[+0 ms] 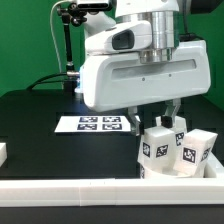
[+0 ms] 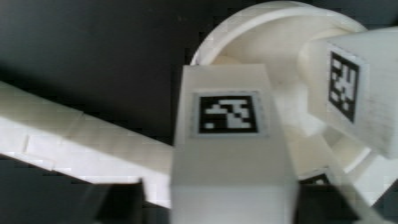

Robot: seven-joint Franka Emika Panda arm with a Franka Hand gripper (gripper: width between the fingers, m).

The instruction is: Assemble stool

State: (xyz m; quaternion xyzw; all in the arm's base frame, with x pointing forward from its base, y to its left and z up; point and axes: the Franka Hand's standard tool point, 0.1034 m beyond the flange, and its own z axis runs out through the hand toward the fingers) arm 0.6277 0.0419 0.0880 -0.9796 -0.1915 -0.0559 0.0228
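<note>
A white stool leg [image 2: 228, 165] with a black-and-white tag stands between my fingers, and my gripper [image 2: 231, 203] is closing on it. Beyond it lies the round white seat [image 2: 267, 35], with a second tagged leg [image 2: 350, 80] standing at it. In the exterior view my gripper [image 1: 160, 122] hangs over the parts at the lower right, closing on the first leg [image 1: 157, 148]. The second leg [image 1: 190, 152] stands right beside it. The seat is mostly hidden there behind the legs.
The marker board [image 1: 100, 123] lies on the black table behind the parts. A long white border rail [image 1: 90, 190] runs along the front edge and also shows in the wrist view [image 2: 71, 130]. A small white piece [image 1: 3, 152] sits at the exterior view's left edge.
</note>
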